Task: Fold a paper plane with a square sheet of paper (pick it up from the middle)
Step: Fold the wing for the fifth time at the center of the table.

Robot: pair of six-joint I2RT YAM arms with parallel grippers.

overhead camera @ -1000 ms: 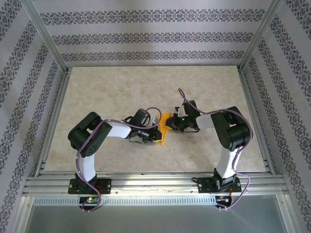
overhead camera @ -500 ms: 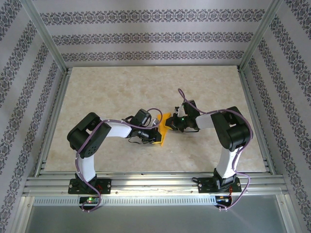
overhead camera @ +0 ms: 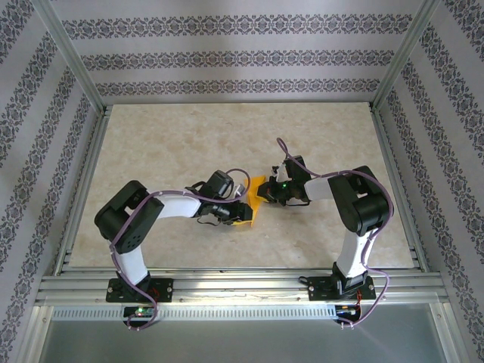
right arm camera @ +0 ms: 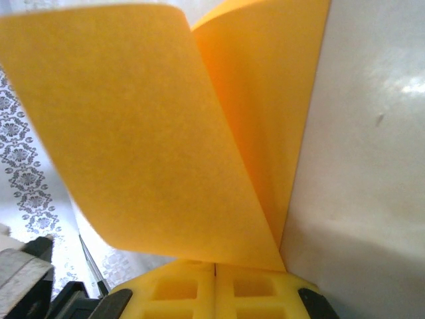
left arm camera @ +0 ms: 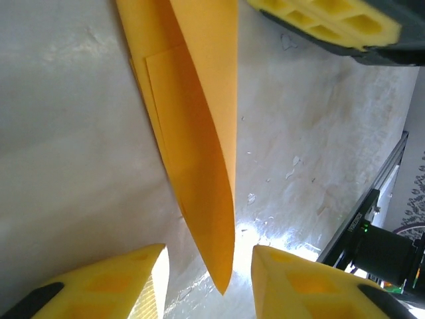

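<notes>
Paper plane [overhead camera: 254, 203], orange-yellow, part-folded, resting on bench [overhead camera: 189, 136]; right gripper [right arm camera: 214, 267] fingers closed, pinching its right side; left gripper [left arm camera: 207, 252] fingers parted, either side of its pointed tip.

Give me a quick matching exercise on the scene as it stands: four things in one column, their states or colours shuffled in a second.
Column 1
1. left gripper
2. right gripper
3. paper plane
4. table

Column 2
A. beige, marbled surface
B. shut, clamping the paper
C. open, straddling the pointed tip
D. orange-yellow, folded, between the two arms

Pairs: 1-C, 2-B, 3-D, 4-A
</notes>
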